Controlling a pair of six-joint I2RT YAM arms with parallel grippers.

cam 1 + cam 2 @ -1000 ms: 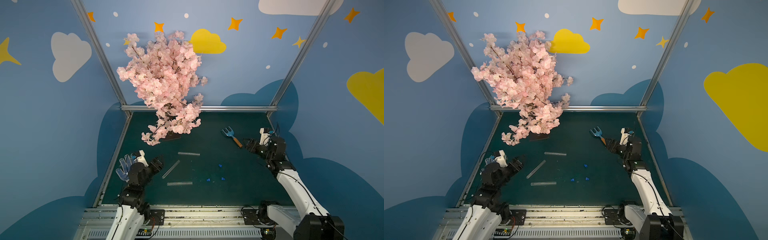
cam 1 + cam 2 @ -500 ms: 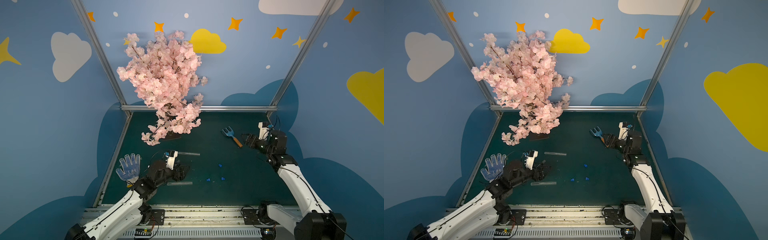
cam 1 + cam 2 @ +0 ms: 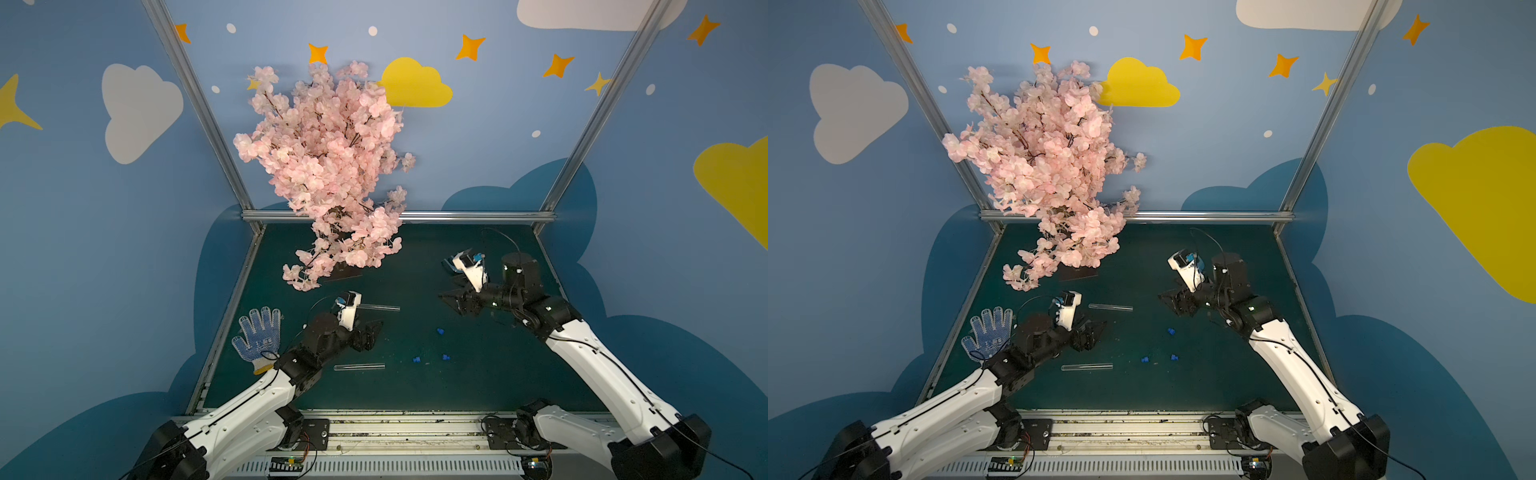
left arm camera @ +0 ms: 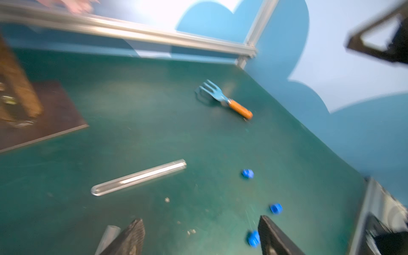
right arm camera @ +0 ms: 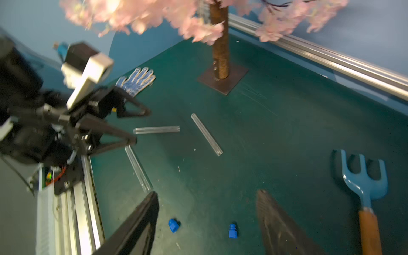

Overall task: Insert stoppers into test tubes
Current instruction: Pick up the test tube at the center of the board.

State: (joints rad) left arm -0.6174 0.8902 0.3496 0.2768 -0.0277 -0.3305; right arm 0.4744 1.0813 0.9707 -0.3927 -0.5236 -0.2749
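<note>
Three clear test tubes lie flat on the green mat (image 3: pixel 478 386): one at the back (image 3: pixel 382 308), one near the front (image 3: pixel 359 367) and a diagonal one (image 5: pixel 138 169), which my left arm hides in both top views. To their right, three small blue stoppers (image 3: pixel 440 331) (image 3: pixel 415 360) (image 3: pixel 446 357) are scattered on the mat. My left gripper (image 3: pixel 370 332) hovers open over the tubes, with one tube mouth (image 4: pixel 109 237) beside a finger and nothing between the jaws. My right gripper (image 3: pixel 451 301) is open above the mat. Two stoppers (image 5: pixel 173 225) (image 5: pixel 232 230) lie below its jaws.
A pink blossom tree (image 3: pixel 328 166) stands on a dark base plate (image 5: pixel 223 81) at the back left. A dotted work glove (image 3: pixel 259 338) lies by the left edge. A blue rake with an orange handle (image 5: pixel 364 187) lies at the back right. A metal rail (image 3: pixel 399 216) borders the back.
My left arm has swung from the front left corner out over the tubes, uncovering the glove. My right gripper has moved from beside the rake toward the middle, its jaws a little narrower.
</note>
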